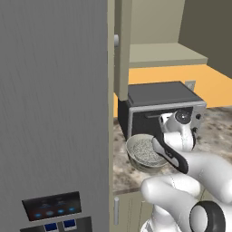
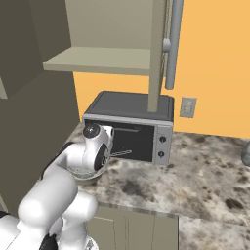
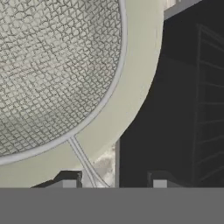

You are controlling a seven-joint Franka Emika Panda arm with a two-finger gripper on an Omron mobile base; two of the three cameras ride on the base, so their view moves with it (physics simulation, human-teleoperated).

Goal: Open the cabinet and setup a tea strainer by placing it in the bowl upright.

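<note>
Gripper [image 3: 114,183]: in the hand view I saw its two dark tips standing apart, with the strainer's thin handle wires passing between them nearer the left tip; I could not see either tip touching the wire, so I read the jaws as open, holding nothing.
Tea strainer [image 3: 48,70]: it sat just ahead of the hand and off to its left, mesh basket resting upright inside the bowl, mouth facing up. Its far and left parts were cut off by the frame edge.
Strainer handle [image 3: 83,159]: two thin wires ran from the basket rim back over the bowl's rim toward the hand; the end nearest me was lost below the tips.
Bowl [image 1: 132,144]: it stood directly beneath and ahead of the hand; in the left base view the wrist covered its right side, and in the right base view the arm hid nearly all of it.
Black oven [image 2: 132,128]: it stood just beyond the hand, its dark glass front close on the hand's right; the interior racks were faint.
Cabinet [image 2: 157,53]: it hung above the hand, door swung open edge-on, bar handle [image 2: 173,44] facing out; the shelf looked bare where I could see it, and the top was cut off.
Counter [image 2: 205,171]: speckled stone lay under the hand.
</note>
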